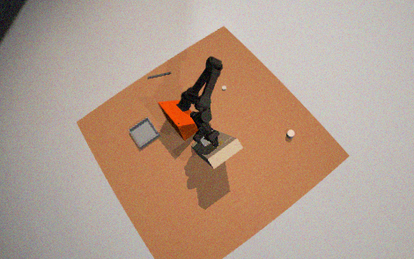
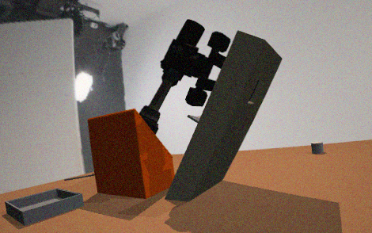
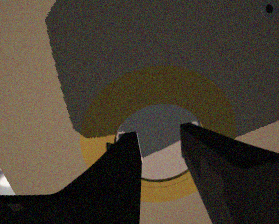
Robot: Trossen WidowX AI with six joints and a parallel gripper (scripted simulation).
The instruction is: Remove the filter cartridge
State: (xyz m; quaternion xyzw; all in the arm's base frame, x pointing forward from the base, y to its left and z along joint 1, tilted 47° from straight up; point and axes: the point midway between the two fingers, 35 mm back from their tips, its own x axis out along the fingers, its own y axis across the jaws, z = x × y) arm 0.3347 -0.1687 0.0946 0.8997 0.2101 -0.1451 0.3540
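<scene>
So the tool [image 3: 156, 137] is clamped down on the filter cartridge [image 3: 158, 129], fingers dug into its grey face where the slots should be, with the yellow ring [image 3: 164, 189] around it. The cartridge is at the service panel [image 2: 233, 107], which looks tipped over at a steep lean on the floor [image 1: 259, 185] next to the orange block [image 2: 126, 154]. From the wrist view I honestly can't say if the cartridge is seated flush or partly out; it's dark and the fingers hide most of it.

Progress-wise: grip is made, that's about it. What's left is pulling it free, carrying it over to the grey tray [image 1: 144, 133], well apart from the panel, setting it on the floor, letting go and backing off.
</scene>
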